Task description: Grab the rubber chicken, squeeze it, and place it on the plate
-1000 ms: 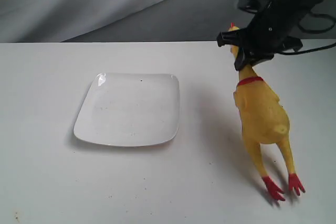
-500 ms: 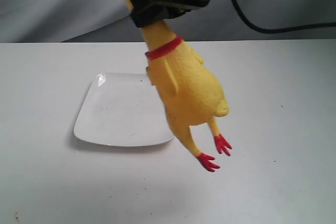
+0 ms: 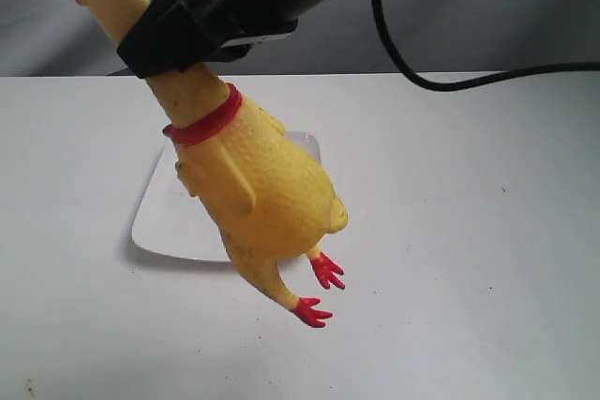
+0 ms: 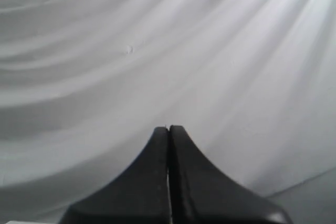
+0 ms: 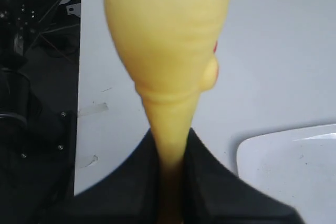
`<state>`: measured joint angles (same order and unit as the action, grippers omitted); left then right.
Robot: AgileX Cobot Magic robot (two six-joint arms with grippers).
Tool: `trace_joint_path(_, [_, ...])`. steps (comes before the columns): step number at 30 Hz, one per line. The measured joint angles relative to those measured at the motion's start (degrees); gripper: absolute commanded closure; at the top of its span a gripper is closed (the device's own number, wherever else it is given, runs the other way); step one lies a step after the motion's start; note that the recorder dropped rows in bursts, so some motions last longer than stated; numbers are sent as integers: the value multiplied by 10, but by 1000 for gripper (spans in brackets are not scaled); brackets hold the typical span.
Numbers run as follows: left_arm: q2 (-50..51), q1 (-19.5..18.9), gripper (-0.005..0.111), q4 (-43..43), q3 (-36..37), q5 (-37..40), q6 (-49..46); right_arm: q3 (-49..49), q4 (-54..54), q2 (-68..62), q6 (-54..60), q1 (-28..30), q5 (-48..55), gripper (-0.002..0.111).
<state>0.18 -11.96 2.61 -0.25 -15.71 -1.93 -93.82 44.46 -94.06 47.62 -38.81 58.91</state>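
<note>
The right jaws are clamped on the thin neck of the rubber chicken point(image 3: 253, 194), which hangs in the air over the white counter point(image 3: 469, 231). Its head points toward 11 o'clock and its red feet toward 5 o'clock, and its body covers the 3 o'clock side of the plate point(image 3: 159, 217) (a few dark specks dot the surface). The left jaws are pressed together on nothing, facing grey draped cloth point(image 4: 157, 35), and a black cable point(image 3: 439, 87) loops across that backdrop.
</note>
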Motion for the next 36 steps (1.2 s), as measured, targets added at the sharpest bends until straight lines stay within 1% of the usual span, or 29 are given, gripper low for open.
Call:
trace_joint_path(2, [0,0,107,0,0,-23,38,0,2,3,4,0,10,108])
trace_joint_path(3, [0,0,107,0,0,-32,77,0,2,7,5,0,13,108])
trace_joint_path(5, [0,0,107,0,0,-39,184,0,3,11,6,0,18,108])
trace_joint_path(7, [0,0,107,0,0,-30,323,0,3,16,7,0,18,108])
trace_joint_path(10, [0,0,107,0,0,-9,457,0,3,18,8,0,19,108])
trace_joint_path(13, [0,0,107,0,0,-3,505,0,3,18,8,0,19,108])
trace_joint_path(17, [0,0,107,-13,0,7,521,0,3,18,8,0,19,108])
trace_joint_path(20, [0,0,107,-49,0,36,528,0,3,18,14,0,19,108])
trace_joint_path(22, [0,3,107,-117,0,67,553,0,3,18,18,1,16,108])
trace_joint_path(24, [0,18,107,-206,0,94,605,0,6,18,18,5,6,108])
trace_joint_path(26, [0,51,107,-309,0,97,672,0,10,18,10,13,-11,108])
trace_joint_path(27, [1,67,107,-363,0,85,697,0,12,18,6,17,-17,108])
trace_joint_path(29, [14,109,107,-465,0,19,753,0,12,18,2,21,-28,108])
trace_joint_path(32, [39,155,106,-595,0,-135,778,0,16,17,2,21,-32,108])
trace_joint_path(34, [51,170,103,-655,0,-219,778,0,20,14,2,21,-32,108])
trace_joint_path(36, [60,174,97,-687,0,-262,784,0,28,10,2,21,-32,108])
